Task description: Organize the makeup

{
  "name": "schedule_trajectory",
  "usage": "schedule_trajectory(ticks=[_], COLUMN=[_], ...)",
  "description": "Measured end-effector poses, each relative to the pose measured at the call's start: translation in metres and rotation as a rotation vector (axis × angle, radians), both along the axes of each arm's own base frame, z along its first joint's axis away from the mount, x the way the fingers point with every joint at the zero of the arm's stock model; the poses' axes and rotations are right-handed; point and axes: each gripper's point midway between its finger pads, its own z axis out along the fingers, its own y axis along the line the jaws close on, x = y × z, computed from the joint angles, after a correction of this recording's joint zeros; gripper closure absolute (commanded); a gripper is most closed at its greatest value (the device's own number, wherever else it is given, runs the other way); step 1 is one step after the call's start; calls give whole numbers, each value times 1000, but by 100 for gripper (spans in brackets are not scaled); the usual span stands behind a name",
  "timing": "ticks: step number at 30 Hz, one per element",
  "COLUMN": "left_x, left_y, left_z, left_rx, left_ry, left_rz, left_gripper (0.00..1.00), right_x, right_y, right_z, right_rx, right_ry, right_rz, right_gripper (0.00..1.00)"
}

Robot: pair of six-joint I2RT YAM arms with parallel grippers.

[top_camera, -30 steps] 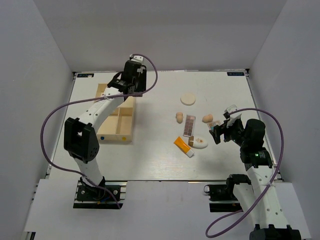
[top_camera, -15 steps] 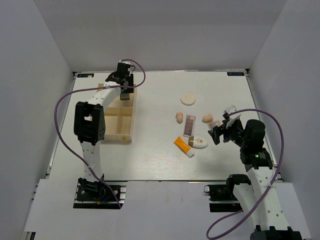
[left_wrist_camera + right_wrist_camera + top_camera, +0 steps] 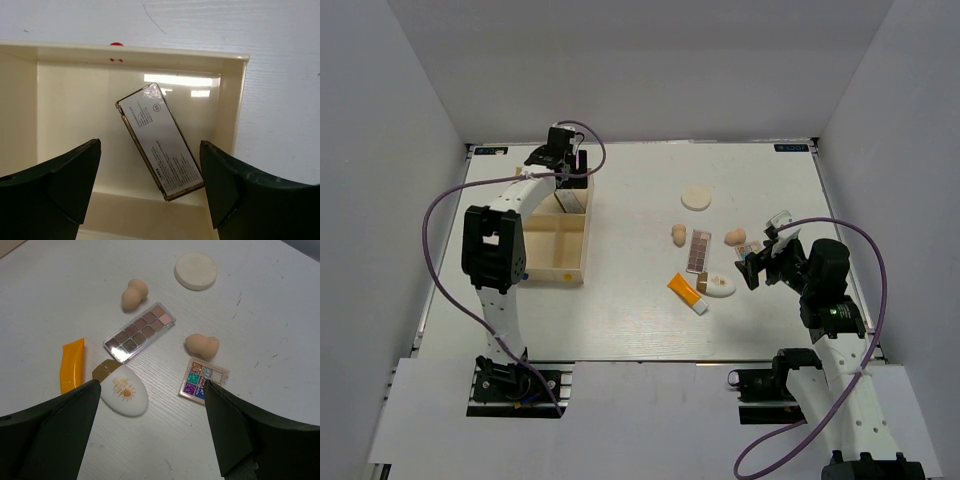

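1. Swinging to the left over the last second, the left arm now hangs the left gripper (image 3: 150,150) over the far compartment of the wooden box (image 3: 234,115). Its jaws are spread wide and hold nothing
2. Directly beneath it, a flat rectangular palette (image 3: 161,142) lies in that compartment with its printed label side up. It is slanted from 11 o'clock to 5 o'clock in the wrist view, and neither finger touches it
3. Seen from above, the box sits toward 9 o'clock on the white table (image 3: 620,180), with the left arm arching over it from the near edge
4. The right gripper (image 3: 152,386) has hardly shifted. It hovers with jaws wide and empty above the loose makeup toward 3 o'clock on the table
5. In its wrist view, a long brown eyeshadow palette (image 3: 139,332) lies in the middle of the group
6. One beige sponge (image 3: 134,293) lies at 12 o'clock from the long palette, and the round white disc (image 3: 195,271) sits at 1 o'clock, farther off
7. A second beige sponge (image 3: 202,346) lies at 4 o'clock from it, and a small glitter palette (image 3: 204,381) is just beside that sponge at 6 o'clock
8. The orange tube (image 3: 71,371) lies at 8 o'clock and the white oval item (image 3: 124,396) at 7 o'clock, with a small brown-gold piece (image 3: 106,370) between them
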Motion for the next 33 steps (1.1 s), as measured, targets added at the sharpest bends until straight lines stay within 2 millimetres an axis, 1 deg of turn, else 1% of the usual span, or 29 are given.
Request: schedule_trajectory(ticks=[2,4,5,6,7,8,9,10,11,13,14,16,17,20,22,24,25,26,29,33], left_x=[-8,-17,-22,-27,-33,-38,-43,-49,-56,-75,-85,-108,-120,-151,-166,-176,-179,-181,-189,-198], left_y=[0,-2,-4,-7,-11,-17,-24,-32,-39,-55,-61,-75,-80,-94,-101,-107,-110,-113,-119,-123], left_z=[5,13,19,26,35,44,53,61,69,80,82,81,78,69,65,68,72,77,94,110], left_rx=[-12,-39,-58,-84,-109,-143,-182,-226,-268,-361,-401,-483,-521,-610,-644,-667,-675,-686,-716,-748], left_ry=[-1,-11,-19,-30,-46,-61,-76,-91,-107,-126,-131,-124,-113,-74,-51,-47,-55,-64,-110,-150], left_rz=[-3,-4,-9,-12,-19,-30,-48,-72,-94,-143,-162,-203,-217,-255,-275,-300,-314,-330,-378,-420], left_gripper=[15,24,37,45,59,65,69,71,71,70,60,49,42,35,32,31,31,30,30,30], right_x=[0,1,1,1,2,3,4,5,7,12,15,22,27,38,45,54,60,66,79,80], right_y=[0,1,1,2,3,4,5,5,6,6,6,3,1,-5,-9,-12,-14,-16,-26,-36], right_z=[-1,-3,-5,-6,-8,-9,-11,-13,-14,-17,-19,-24,-29,-48,-61,-70,-72,-75,-87,-115], right_rx=[0,0,1,1,0,-1,-3,-6,-12,-25,-32,-54,-70,-108,-131,-145,-158,-168,-213,-268], right_ry=[6,15,21,30,40,47,57,70,83,105,115,139,157,231,287,342,359,375,410,492], right_rz=[1,4,8,12,15,17,22,24,24,21,16,-1,-13,-52,-77,-109,-129,-150,-215,-261], right_gripper=[11,12,13,13,15,17,19,24,27,28,29,28,27,24,22,19,13,11,11,11])
